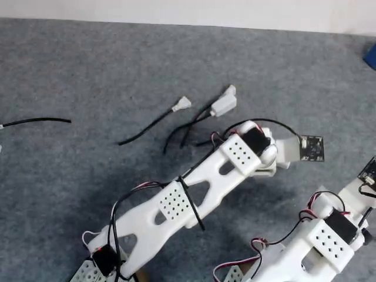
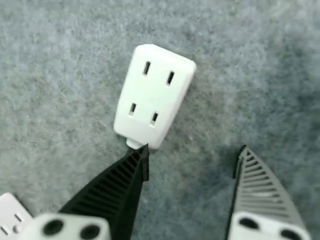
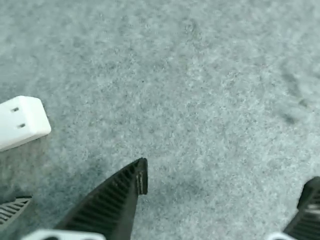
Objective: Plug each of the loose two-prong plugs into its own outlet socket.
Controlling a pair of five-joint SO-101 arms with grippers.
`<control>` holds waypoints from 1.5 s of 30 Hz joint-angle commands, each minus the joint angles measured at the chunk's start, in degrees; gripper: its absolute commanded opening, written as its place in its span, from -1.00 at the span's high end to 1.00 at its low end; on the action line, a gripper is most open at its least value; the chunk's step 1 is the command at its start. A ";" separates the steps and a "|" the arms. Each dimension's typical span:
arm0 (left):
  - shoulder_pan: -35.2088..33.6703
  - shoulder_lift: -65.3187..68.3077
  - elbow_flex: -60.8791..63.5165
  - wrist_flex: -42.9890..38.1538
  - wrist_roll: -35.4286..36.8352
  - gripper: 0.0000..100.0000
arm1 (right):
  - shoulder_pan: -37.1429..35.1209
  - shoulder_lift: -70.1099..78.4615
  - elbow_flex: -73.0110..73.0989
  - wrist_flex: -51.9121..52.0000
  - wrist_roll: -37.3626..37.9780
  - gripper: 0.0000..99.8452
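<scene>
A white outlet block [image 2: 154, 97] with two pairs of slots lies face up on the grey carpet, just past my left gripper [image 2: 192, 155]. That gripper is open, and its black fingertip [image 2: 142, 156] is close to touching the block's near end. My right gripper [image 3: 225, 182] is open over bare carpet, with the corner of a white outlet block [image 3: 22, 120] off to one side. In the high view, loose white plugs [image 1: 182, 104] [image 1: 224, 105] on black cords lie beyond the left arm [image 1: 241, 154]. The arm's wrist hides the outlet there.
A third small white plug [image 1: 230, 90] lies beside the larger one. A black cord [image 1: 36, 121] runs in from the far left edge. Another white slotted piece [image 2: 10, 220] shows at the left wrist view's corner. The right arm [image 1: 326, 238] stands at the lower right.
</scene>
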 commanded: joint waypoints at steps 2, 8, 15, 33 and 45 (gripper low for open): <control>-0.13 -1.01 -2.33 3.43 -1.58 0.47 | -0.48 -0.92 -0.22 -1.19 0.70 0.11; -2.33 -1.10 -8.31 5.80 -2.02 0.47 | -0.75 -0.92 -0.22 -1.19 0.70 0.11; -4.00 -7.60 -8.57 5.71 -1.67 0.47 | 4.70 -1.19 -1.01 -1.19 2.37 0.11; -2.24 1.01 -8.57 -13.36 -1.85 0.47 | 42.24 -1.01 3.12 -25.10 4.75 0.11; -0.40 8.22 -8.57 -17.05 -1.76 0.47 | 41.89 -1.36 6.90 -25.71 4.75 0.11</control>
